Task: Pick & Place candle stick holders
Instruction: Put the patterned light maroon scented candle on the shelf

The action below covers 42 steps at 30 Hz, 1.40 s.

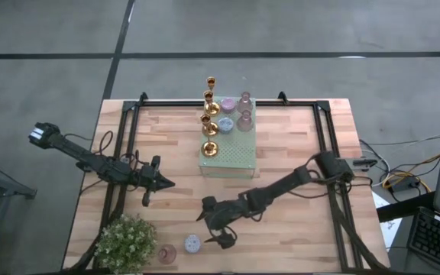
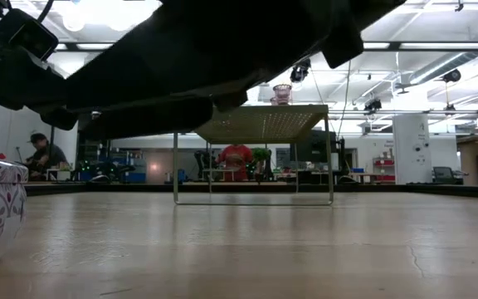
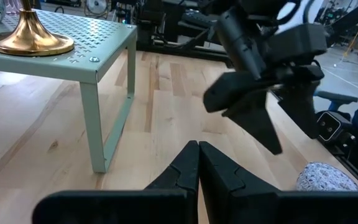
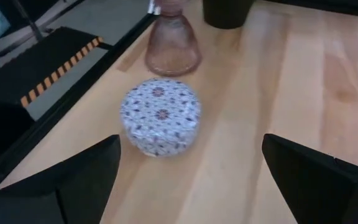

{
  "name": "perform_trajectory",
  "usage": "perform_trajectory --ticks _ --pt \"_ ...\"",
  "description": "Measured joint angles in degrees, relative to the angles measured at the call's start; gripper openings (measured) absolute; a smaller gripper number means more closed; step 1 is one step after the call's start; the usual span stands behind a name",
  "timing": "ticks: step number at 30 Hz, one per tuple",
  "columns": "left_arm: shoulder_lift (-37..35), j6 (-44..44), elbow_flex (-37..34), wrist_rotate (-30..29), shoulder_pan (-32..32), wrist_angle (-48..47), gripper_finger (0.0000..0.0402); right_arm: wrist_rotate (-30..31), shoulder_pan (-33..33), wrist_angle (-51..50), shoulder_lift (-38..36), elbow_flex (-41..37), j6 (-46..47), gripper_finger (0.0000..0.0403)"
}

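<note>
Right gripper (image 1: 218,231) fingers spread wide, patterned holder (image 4: 160,115) at 12 o'clock, lined up for grab. Left gripper (image 1: 159,183) parked, fingers pressed together.

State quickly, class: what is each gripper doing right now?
Left gripper: closed, holding nothing, above the table.
Right gripper: open, empty, facing the patterned holder.
</note>
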Motion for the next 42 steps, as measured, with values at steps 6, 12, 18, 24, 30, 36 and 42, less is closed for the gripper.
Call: perform_trajectory --ticks 6,12,18,24,30,36,42 --pt "0.0 0.0 0.0 0.0 0.0 -0.4 0.0014 -1.6 0.4 0.0 0.7 1.7 -0.7 0.0384" --pt "0.0 0.0 0.0 0.0 0.0 -0.5 0.0014 -2.6 1.3 0.2 1.4 4.1 -1.9 0.0384" --pt "0.0 0.0 0.0 0.0 -0.1 -0.9 0.0014 -4.6 1.3 0.0 6.1 7.8 -1.8 0.0384" --pt "0.0 0.0 0.0 0.0 -0.1 -1.4 0.0014 -6.0 1.4 -1.4 9.9 11.9 -2.3 0.0384" --pt "0.0 0.0 0.0 0.0 0.0 -1.6 0.0014 -8.2 1.9 -2.7 13.1 14.9 -3.5 0.0384" --pt "0.0 0.0 0.0 0.0 0.0 -1.7 0.0014 -8.6 1.9 -2.8 14.0 16.1 -3.8 0.0384" --pt "0.0 0.0 0.0 0.0 0.0 -2.0 0.0014 -8.6 2.2 -2.7 15.9 17.9 -4.3 0.0384"
